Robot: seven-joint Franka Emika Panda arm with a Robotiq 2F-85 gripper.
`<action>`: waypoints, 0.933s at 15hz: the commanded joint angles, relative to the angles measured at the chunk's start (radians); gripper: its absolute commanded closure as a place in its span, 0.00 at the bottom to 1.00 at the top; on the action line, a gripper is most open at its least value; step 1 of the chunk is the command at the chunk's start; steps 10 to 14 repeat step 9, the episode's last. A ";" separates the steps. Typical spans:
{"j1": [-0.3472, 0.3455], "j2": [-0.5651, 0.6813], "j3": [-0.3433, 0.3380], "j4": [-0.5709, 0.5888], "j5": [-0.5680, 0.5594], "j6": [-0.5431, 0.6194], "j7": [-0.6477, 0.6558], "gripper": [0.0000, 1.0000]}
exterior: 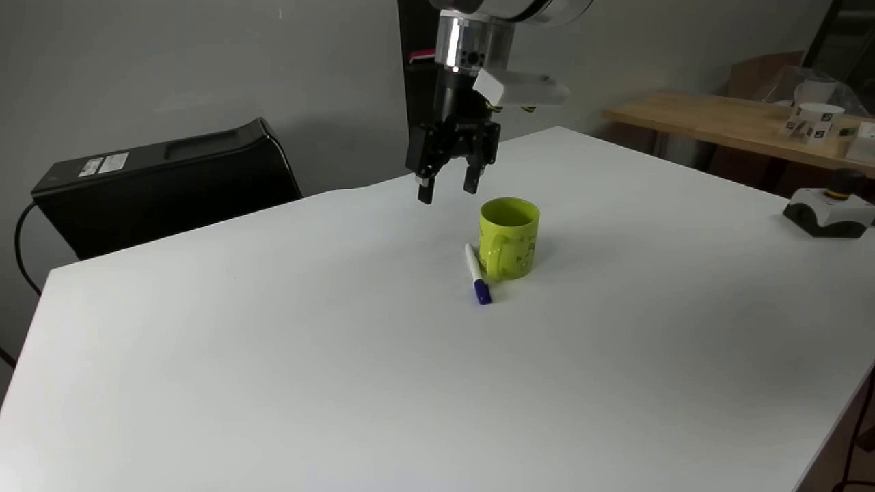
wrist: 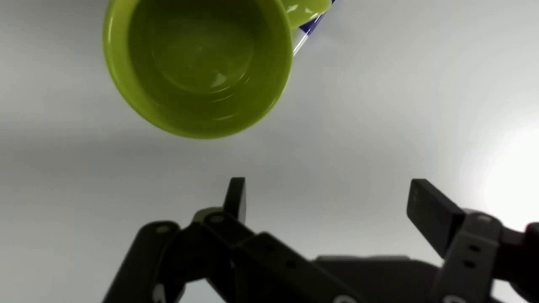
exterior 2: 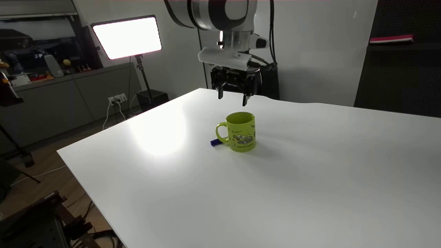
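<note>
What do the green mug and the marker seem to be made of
The mug is probably glossy glazed ceramic, judging by bright reflections inside, though plastic is possible. The marker looks like smooth plastic, from its even white-and-blue colouring, but appears too small for certainty.

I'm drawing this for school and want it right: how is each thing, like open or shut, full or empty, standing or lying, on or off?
Gripper, open, holding nothing
Mug, standing upright, looks empty inside
Marker, lying down beside the mug, blue cap on
Lamp, on, shining bright
Button, can't tell if it's pressed
</note>
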 commanded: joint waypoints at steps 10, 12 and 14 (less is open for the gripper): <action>0.031 -0.035 -0.023 -0.023 -0.086 0.091 0.054 0.00; 0.031 -0.035 -0.023 -0.023 -0.086 0.091 0.054 0.00; 0.031 -0.035 -0.023 -0.023 -0.086 0.091 0.054 0.00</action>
